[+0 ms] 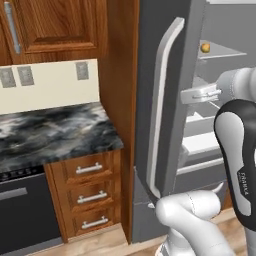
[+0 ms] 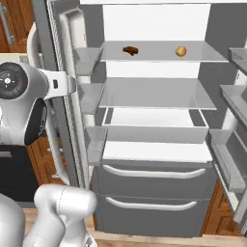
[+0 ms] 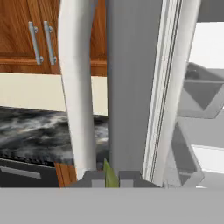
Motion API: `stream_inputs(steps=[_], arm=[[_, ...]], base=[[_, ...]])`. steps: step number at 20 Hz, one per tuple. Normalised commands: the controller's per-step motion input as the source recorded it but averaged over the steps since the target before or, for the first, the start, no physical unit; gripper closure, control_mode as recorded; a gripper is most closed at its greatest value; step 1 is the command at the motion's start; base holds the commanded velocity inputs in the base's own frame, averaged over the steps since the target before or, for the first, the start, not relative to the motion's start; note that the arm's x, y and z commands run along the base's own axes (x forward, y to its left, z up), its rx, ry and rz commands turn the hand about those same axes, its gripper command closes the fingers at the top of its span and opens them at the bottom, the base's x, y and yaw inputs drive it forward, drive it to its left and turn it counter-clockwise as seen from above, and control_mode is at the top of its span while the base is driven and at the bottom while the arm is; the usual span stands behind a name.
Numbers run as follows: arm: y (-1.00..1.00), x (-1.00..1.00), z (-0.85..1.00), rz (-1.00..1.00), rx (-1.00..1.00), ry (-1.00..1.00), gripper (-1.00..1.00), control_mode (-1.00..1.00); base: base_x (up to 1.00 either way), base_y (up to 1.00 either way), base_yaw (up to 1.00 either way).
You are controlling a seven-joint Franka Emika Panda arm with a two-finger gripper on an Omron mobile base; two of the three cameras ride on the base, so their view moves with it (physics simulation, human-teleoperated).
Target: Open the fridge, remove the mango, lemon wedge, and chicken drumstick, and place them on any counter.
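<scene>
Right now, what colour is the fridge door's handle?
White; the handle shows best in the left base view.

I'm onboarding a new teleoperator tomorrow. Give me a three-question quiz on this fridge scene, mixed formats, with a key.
1. True or false: the fridge doors stand open.
2. Which shelf holds the mango and the chicken drumstick? A) top B) middle C) lowest
3. Fill in: the gripper is shut on a small yellow-green piece, apparently the ____.

Key: 1 true; 2 A; 3 lemon wedge. In the hand view the piece sits between the fingertips, close against the edge of the left door, with the counter beyond it.
</scene>
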Motion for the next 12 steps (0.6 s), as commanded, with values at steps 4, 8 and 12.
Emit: stream_inputs(steps=[4, 8, 12], arm=[[0.00, 0.00, 0.00, 0.00, 0.00, 0.00, 1.00, 1.00], [0.00, 0.00, 0.00, 0.00, 0.00, 0.00, 1.00, 1.00], [0.00, 0.00, 0.00, 0.00, 0.00, 0.00, 1.00, 1.00]], base=[[-0.01, 0.78, -0.11], [0.00, 0.88, -0.13], [0.02, 0.88, -0.12]])
